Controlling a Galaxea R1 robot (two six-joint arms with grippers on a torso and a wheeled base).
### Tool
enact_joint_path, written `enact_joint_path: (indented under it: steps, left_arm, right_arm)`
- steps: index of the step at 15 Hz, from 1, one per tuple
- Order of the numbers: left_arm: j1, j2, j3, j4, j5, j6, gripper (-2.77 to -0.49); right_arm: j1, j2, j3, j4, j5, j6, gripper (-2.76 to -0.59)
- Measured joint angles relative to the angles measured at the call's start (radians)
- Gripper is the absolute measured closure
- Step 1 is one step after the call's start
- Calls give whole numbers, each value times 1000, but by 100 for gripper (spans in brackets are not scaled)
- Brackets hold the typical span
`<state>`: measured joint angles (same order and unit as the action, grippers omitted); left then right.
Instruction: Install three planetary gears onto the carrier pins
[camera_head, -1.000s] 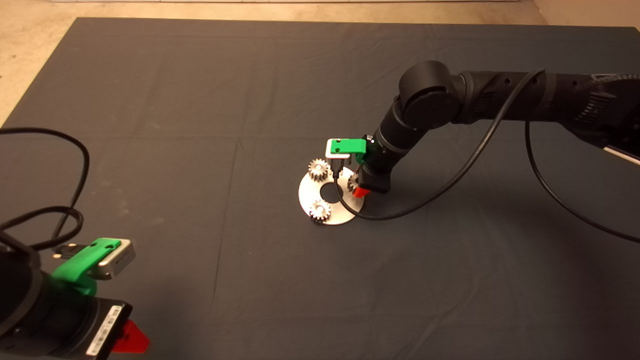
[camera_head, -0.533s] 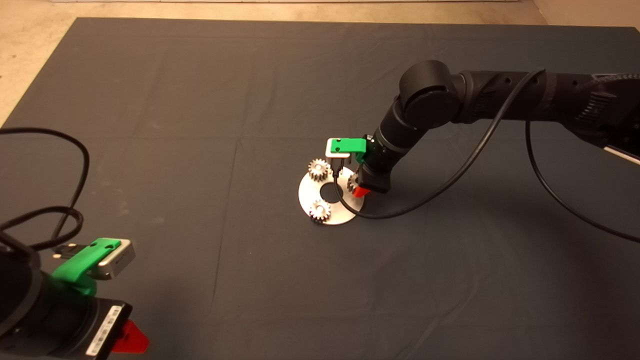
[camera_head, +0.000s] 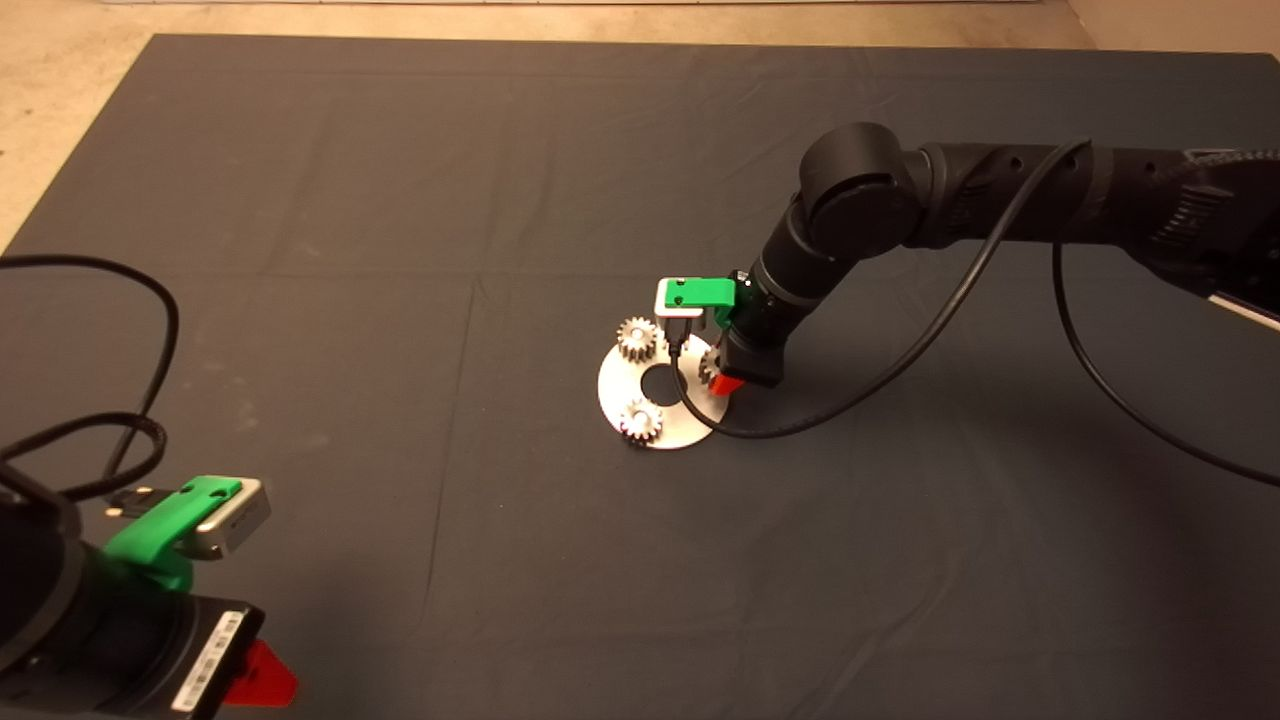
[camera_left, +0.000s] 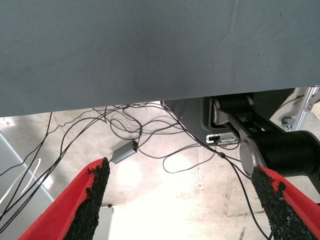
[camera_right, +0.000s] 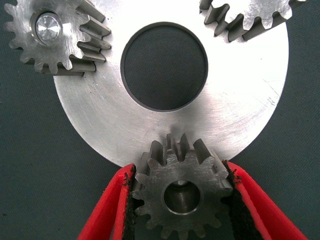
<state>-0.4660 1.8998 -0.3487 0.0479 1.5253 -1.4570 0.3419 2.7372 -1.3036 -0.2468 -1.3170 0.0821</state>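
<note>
Right wrist view: right tool (camera_right: 180, 200) seemingly grips third gear (camera_right: 181, 192).

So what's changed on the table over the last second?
Almost nothing. The right claw has crept a touch sideways while staying shut on the third gear at the disc's edge. The other two gears sit on their pins as before, and the left claw stays parked at the lower left.

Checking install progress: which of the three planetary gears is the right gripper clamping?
The gear at the disc's right edge, between the right gripper's fingers; the other two gears sit free.
</note>
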Motion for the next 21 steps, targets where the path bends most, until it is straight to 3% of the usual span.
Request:
enact_joint_path:
  steps: [15,21]
  left_arm:
    - [0,0,0,0,0,0,-202]
    - [0,0,0,0,0,1,-202]
  right_arm:
    - [2,1,0,0,1,13,-113]
    - [7,0,-1,0,-11,15,-131]
